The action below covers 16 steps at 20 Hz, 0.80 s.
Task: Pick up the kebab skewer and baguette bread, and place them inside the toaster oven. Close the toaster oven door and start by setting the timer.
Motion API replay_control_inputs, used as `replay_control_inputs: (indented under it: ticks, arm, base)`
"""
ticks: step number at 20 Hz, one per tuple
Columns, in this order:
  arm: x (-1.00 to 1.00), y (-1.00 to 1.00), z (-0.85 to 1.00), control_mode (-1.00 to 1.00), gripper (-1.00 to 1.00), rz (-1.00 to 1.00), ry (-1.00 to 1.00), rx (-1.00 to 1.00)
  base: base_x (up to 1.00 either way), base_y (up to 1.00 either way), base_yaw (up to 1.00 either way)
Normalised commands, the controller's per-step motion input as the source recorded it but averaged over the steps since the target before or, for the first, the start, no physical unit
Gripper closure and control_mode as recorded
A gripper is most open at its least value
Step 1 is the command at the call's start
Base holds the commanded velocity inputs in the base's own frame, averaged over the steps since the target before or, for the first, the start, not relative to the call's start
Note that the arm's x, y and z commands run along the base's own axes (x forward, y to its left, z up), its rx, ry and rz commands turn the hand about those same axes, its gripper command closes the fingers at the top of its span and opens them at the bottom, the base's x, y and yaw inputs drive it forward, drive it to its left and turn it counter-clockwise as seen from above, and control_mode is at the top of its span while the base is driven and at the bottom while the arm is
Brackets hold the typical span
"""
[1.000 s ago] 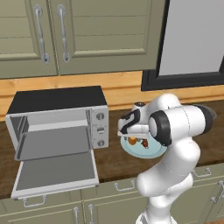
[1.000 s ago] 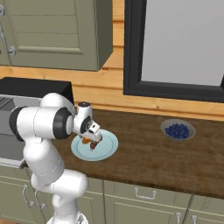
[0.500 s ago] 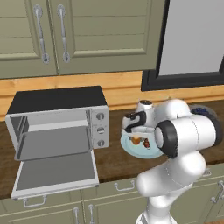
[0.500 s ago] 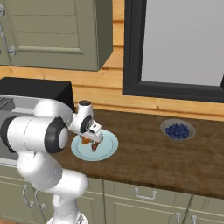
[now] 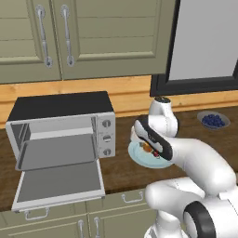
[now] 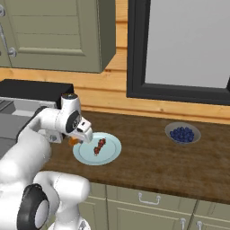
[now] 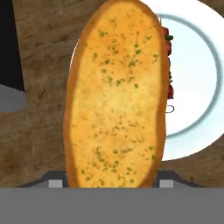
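left base view: i'm seeing the oven (image 5: 60, 135) with its door (image 5: 58, 182) dropped open, left of the plate (image 5: 142, 155). right base view: the skewer (image 6: 99, 145) is lying on the plate. hand view: the fingers are gripping the bread (image 7: 116, 94), its long axis running straight away from them.

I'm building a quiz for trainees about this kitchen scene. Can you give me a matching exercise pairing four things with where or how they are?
Things:
1. baguette bread
2. kebab skewer
3. toaster oven door
4. bowl of blueberries

States:
A. folded down open
B. lying on the pale plate
C. on the counter below the dark-framed panel
D. held between the pincer tips

Pairs: 1-D, 2-B, 3-A, 4-C
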Motion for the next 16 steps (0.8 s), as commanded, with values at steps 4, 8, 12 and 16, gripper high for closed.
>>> replay_control_inputs:
  ticks: [4, 8, 12, 16]
  arm:
    - [-1.00, 0.70, 0.68, -1.00, 1.00, 0.07, -0.02, 0.00]
    - [-0.97, 0.84, 0.52, -1.00, 1.00, 0.05, 0.00, 0.00]
    - [-0.62, 0.96, 0.20, -1.00, 1.00, 0.05, 0.00, 0.00]
    - [-0.19, 1.00, 0.18, -1.00, 1.00, 0.05, 0.00, -0.01]
  base:
    - [0.00, 0.00, 0.00]
    - [0.00, 0.00, 0.00]
    - [0.00, 0.00, 0.00]
    - [0.00, 0.00, 0.00]
